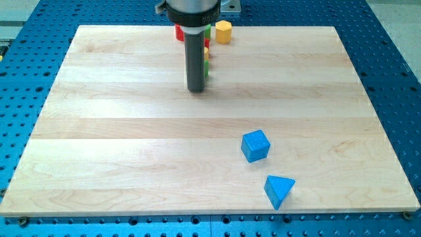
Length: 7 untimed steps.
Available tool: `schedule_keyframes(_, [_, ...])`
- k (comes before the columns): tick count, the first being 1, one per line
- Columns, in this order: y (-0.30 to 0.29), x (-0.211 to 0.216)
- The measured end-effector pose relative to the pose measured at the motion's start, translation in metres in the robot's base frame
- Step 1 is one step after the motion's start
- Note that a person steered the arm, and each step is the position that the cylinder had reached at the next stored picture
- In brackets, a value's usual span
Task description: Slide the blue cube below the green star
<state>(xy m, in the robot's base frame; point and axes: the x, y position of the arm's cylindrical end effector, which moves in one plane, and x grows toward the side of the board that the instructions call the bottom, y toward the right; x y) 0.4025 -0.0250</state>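
Nearest the view's bottom edge, a blue triangular block (279,191) lies on the wooden worktop (118,151), with the blue cube (256,145) just above it and slightly to the view's left, the two close but apart. At the view's top, my tip (197,90) rests well apart from both, and behind the rod show only slivers of red (178,31) and green (207,68) blocks, shapes not determinable, with a yellow block (223,31) beside them. No claw is fitted, so none can be reported spread or pressed together.
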Motion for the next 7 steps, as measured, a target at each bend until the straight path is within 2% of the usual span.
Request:
schedule_keyframes(1, [0.031,0.025])
schedule_keyframes(2, [0.11,0.043])
schedule_keyframes(3, [0.163,0.103])
schedule_keyframes(4, [0.105,0.146])
schedule_keyframes(5, [0.029,0.102])
schedule_keyframes(6, [0.06,0.139])
schedule_keyframes(7, [-0.001,0.163])
